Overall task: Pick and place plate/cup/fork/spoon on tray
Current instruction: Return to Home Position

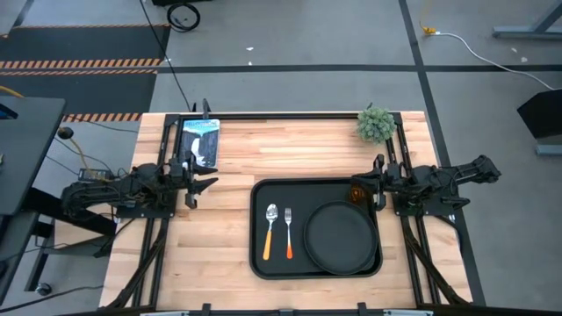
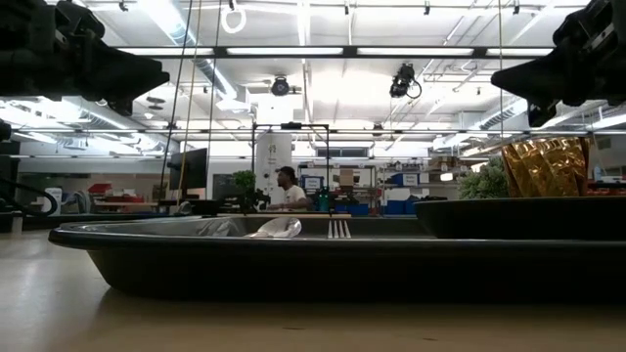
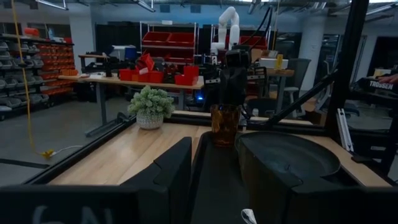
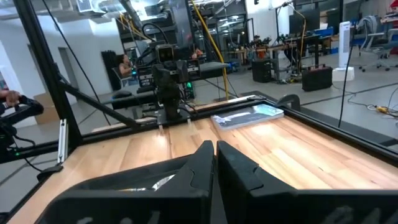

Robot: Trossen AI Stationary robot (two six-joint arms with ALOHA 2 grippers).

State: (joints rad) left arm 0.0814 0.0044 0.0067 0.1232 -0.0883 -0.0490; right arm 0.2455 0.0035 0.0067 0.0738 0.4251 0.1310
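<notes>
Black tray (image 1: 260, 260) held plate (image 1: 340, 237), fork (image 1: 288, 233), spoon (image 1: 270, 231) — cup (image 1: 356, 193) at two o'clock; right tool (image 1: 379, 182) closed empty, left tool (image 1: 204, 187) open.

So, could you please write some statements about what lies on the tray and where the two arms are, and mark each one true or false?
1. The round matte black plate lies inside the large black rectangular tray. True.
2. The small fork with the red-orange handle lies on the bare wooden table. False: it lies in the tray, beside the small spoon with the yellow-orange handle.
3. The small translucent amber tumbler stands upright at a tray corner, near the right hand. True.
4. The left hand holds the spoon. False: it is over the table beside the tray, fingers apart, holding nothing.
5. The plate lies between the fork and the spoon. False: fork and spoon are neighbours.
</notes>
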